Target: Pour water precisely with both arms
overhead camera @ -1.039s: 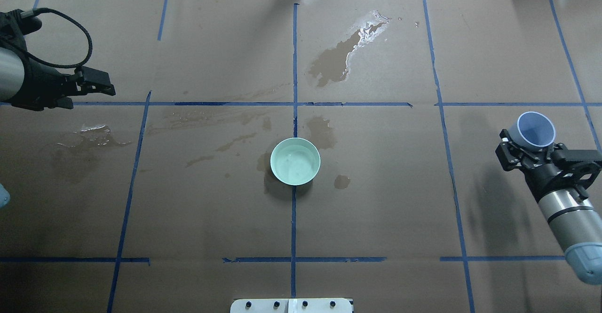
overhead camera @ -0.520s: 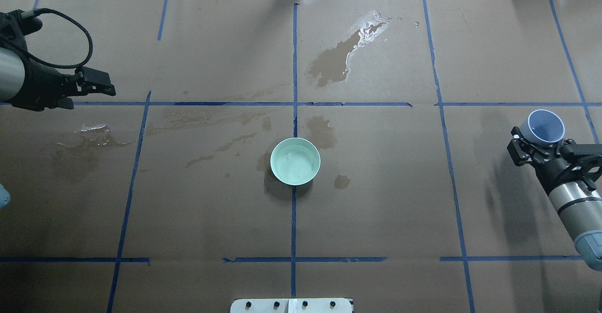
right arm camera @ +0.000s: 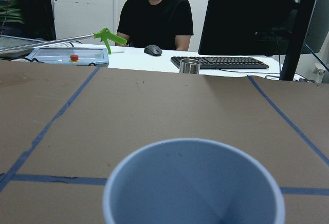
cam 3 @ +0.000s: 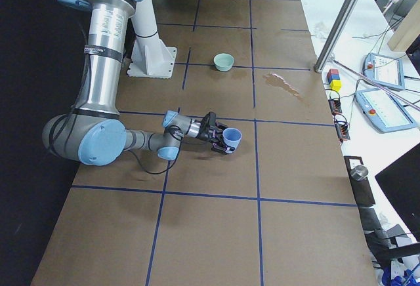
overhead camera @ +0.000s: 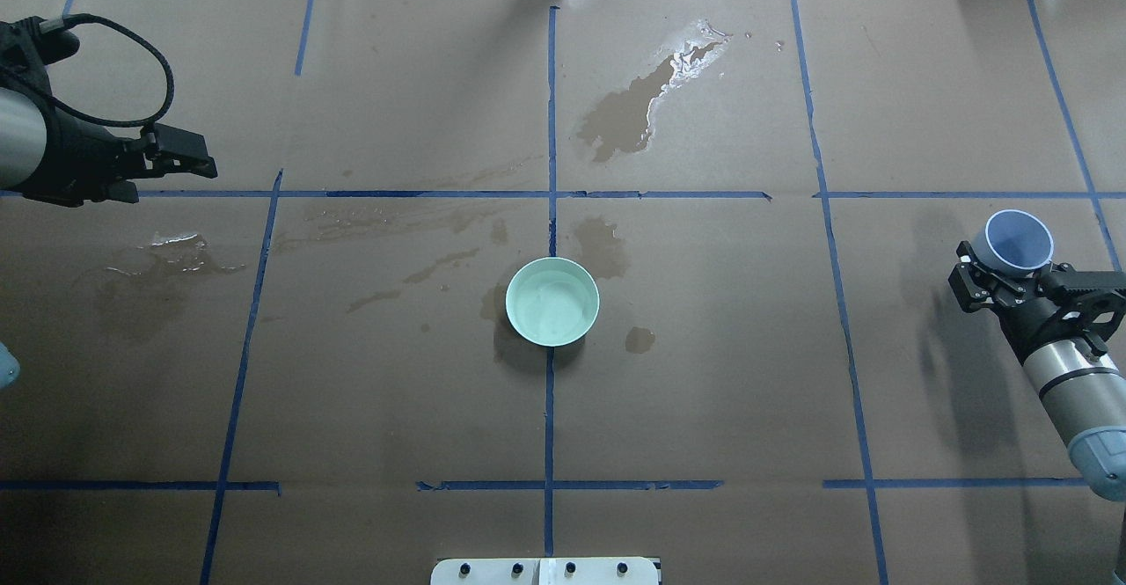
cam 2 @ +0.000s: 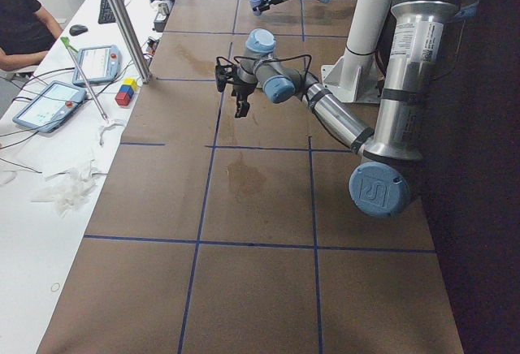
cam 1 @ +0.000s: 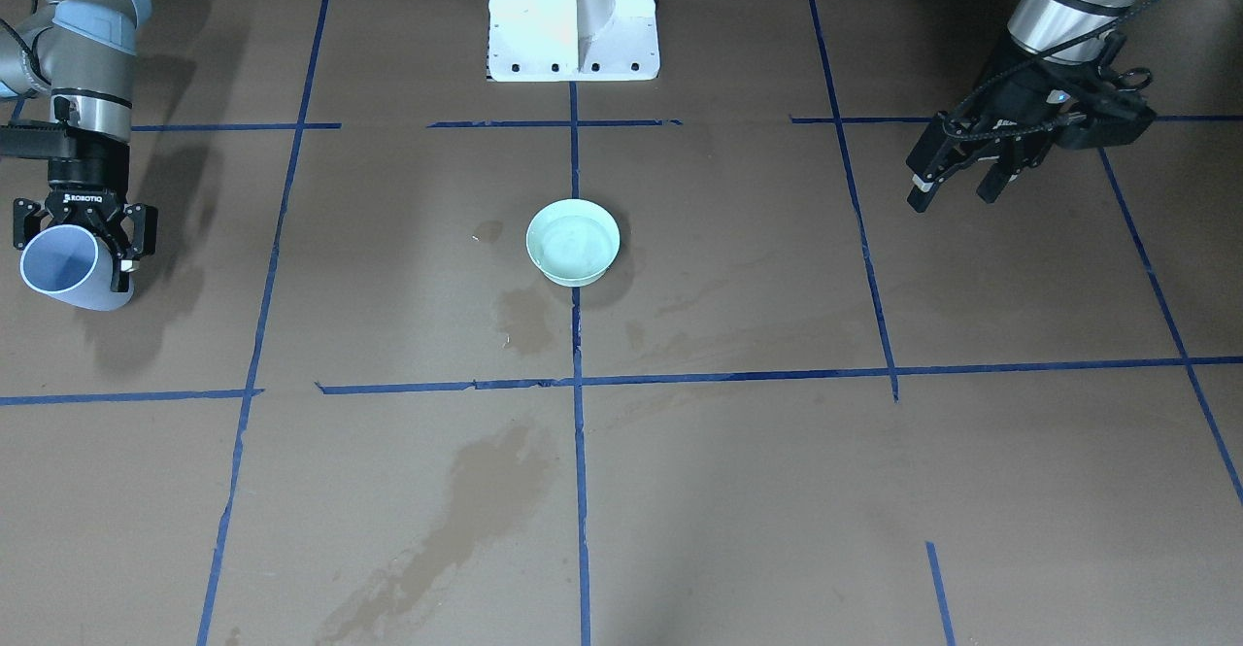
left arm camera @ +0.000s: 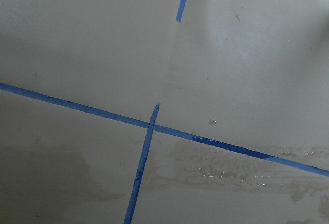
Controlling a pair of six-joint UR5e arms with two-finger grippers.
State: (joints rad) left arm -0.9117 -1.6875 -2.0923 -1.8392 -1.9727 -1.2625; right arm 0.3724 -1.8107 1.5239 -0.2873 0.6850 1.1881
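One cup point(overhead camera: 1019, 240) drawn outward in right gripper point(overhead camera: 1005, 268), left gripper point(overhead camera: 195, 159) unmoved

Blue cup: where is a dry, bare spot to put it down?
Right under the blue cup in the right hand, the brown paper is dry up to the tape line. The squares on the robot's side of the green bowl are bare too. Avoid the wet patches around the bowl and the puddle at left.

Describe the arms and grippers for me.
The left arm and right arm are silver-grey tubes with pale blue joint caps. The left gripper and right gripper are black, two-fingered; the right carries white ROBOTIQ lettering. A black cable loops beside the left wrist.
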